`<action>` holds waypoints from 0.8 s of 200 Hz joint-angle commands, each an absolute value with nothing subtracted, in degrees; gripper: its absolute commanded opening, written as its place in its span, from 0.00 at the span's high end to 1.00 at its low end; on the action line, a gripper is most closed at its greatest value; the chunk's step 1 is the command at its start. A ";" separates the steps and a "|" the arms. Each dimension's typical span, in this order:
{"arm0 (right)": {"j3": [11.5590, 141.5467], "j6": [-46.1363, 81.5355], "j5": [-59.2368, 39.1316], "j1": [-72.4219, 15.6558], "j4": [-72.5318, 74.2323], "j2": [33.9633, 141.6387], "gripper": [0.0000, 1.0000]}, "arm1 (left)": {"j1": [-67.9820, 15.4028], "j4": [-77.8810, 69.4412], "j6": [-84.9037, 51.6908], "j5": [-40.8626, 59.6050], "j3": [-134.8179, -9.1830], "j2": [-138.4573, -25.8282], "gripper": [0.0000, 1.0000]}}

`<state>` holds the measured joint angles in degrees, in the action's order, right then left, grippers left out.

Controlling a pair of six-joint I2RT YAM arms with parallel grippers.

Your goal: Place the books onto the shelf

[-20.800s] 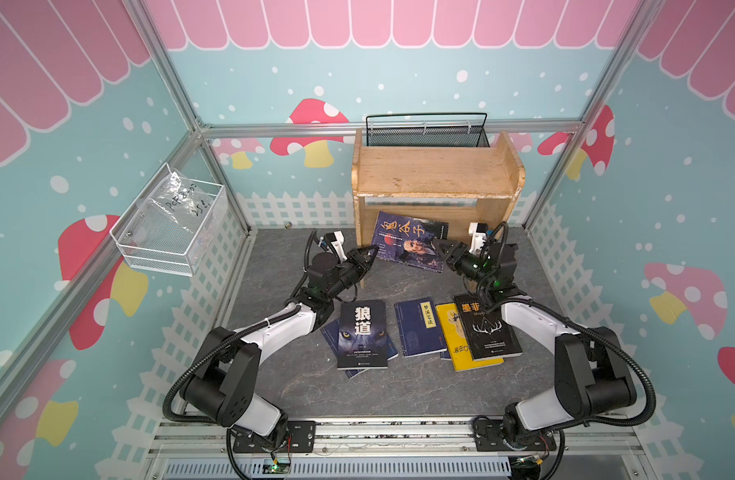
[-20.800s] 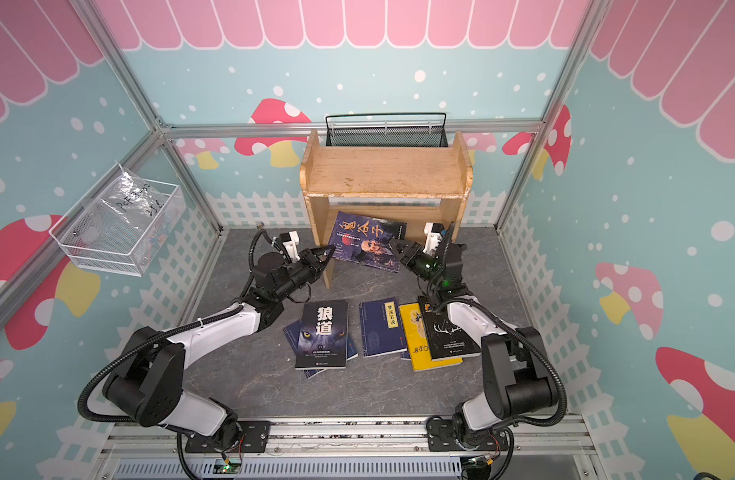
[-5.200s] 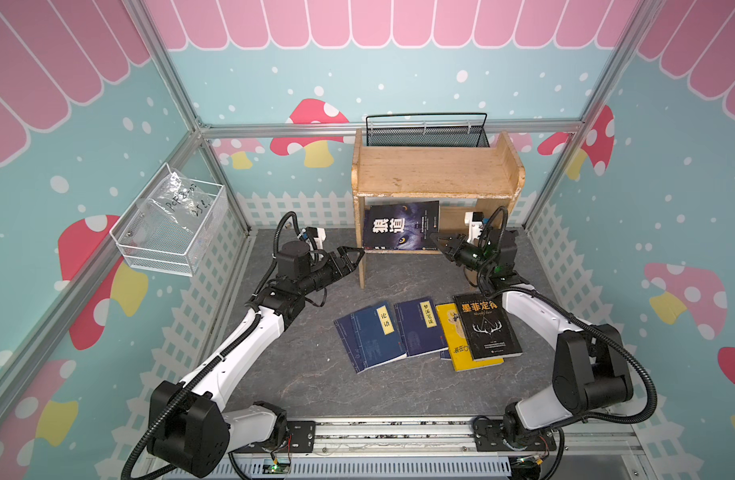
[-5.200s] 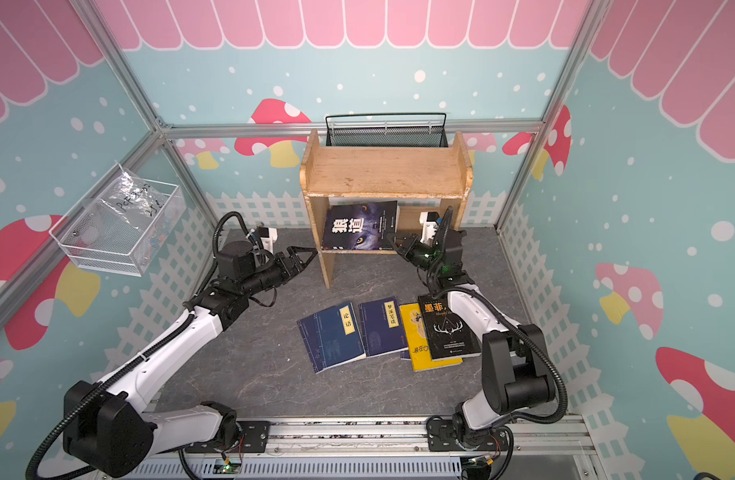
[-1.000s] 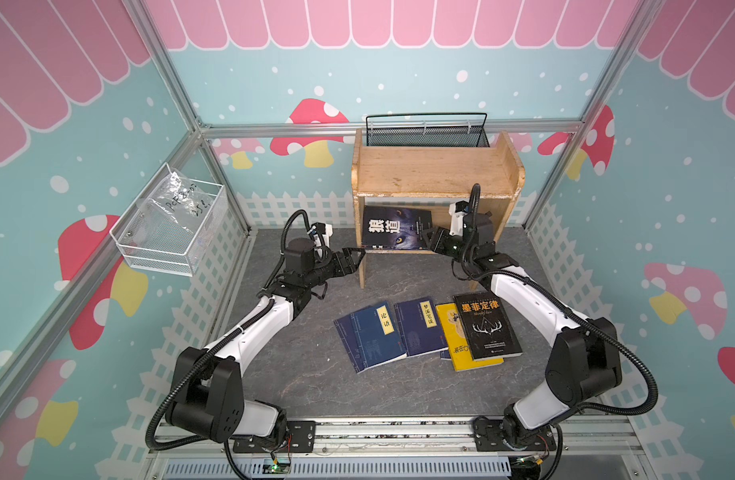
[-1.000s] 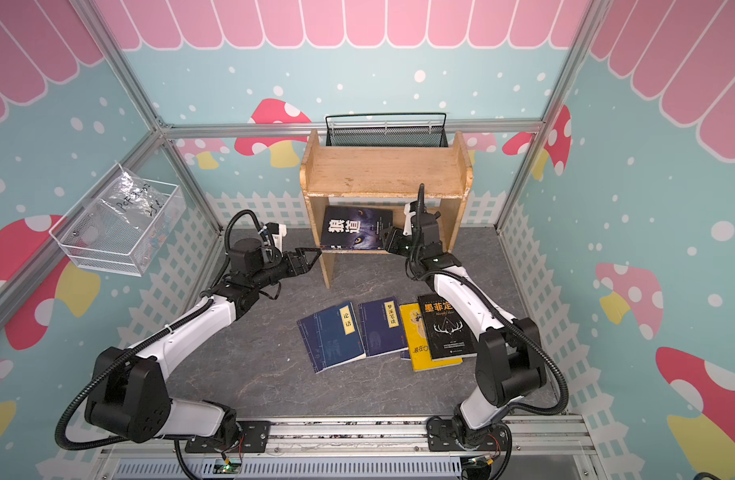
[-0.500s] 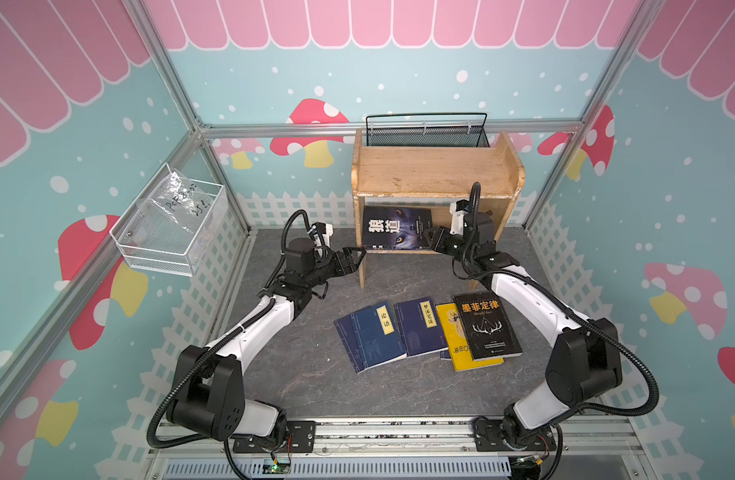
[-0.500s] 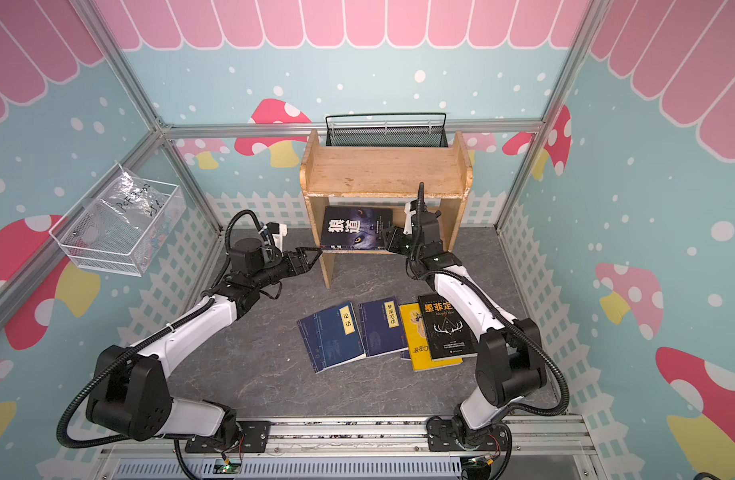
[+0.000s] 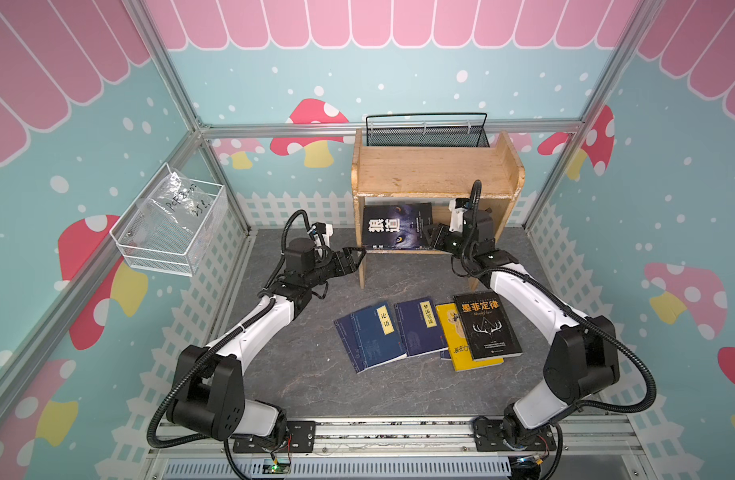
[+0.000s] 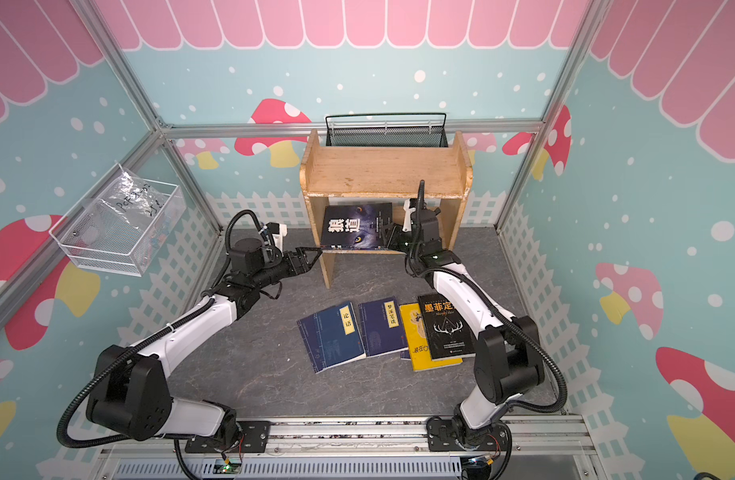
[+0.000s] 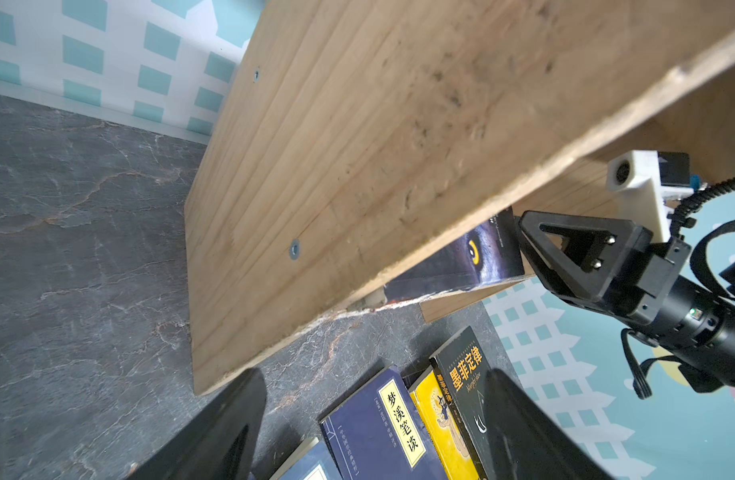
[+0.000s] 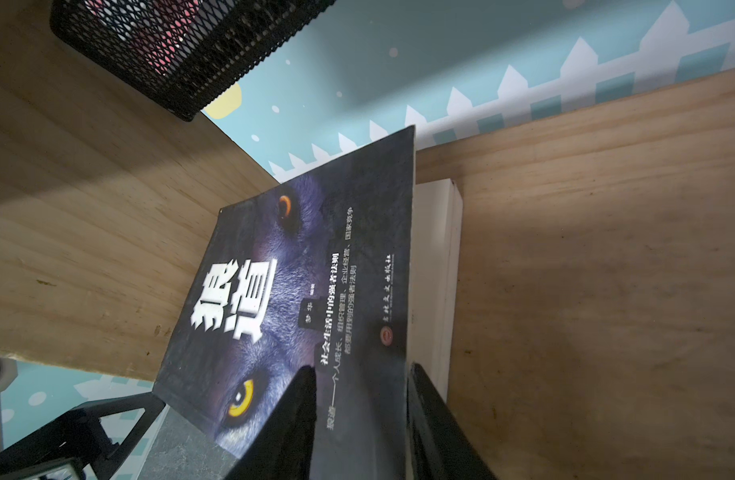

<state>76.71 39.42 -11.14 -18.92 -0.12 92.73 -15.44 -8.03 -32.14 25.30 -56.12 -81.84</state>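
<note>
Right arm stretches into the shelf [image 9: 432,174]'s lower tier, right tool [image 9: 431,237] pinching the edge of the wolf-eye book [image 9: 395,226], which stands there leaning back, though on what is hard to see. Left arm reaches just beside the shelf's side panel, left tool [image 9: 353,257] spread wide.

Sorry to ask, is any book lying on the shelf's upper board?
No, the upper board of the shelf shows only bare wood in a top view; the wolf-eye book sits on the lower tier.
</note>
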 commanded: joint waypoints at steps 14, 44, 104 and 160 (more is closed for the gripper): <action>79.48 39.02 -14.15 -20.49 2.23 95.00 0.62 | -15.56 -9.07 -32.08 25.31 -55.33 -82.27 0.16; 79.70 39.28 -14.41 -20.48 2.35 95.49 0.62 | -15.56 -8.97 -32.08 25.17 -55.21 -82.36 0.16; 78.29 40.16 -14.83 -20.65 3.29 95.34 0.62 | -15.56 -9.41 -32.67 25.22 -54.77 -82.35 0.16; 77.46 39.64 -12.21 -20.79 3.07 93.65 0.52 | -15.56 -8.24 -32.10 24.52 -53.94 -80.69 0.15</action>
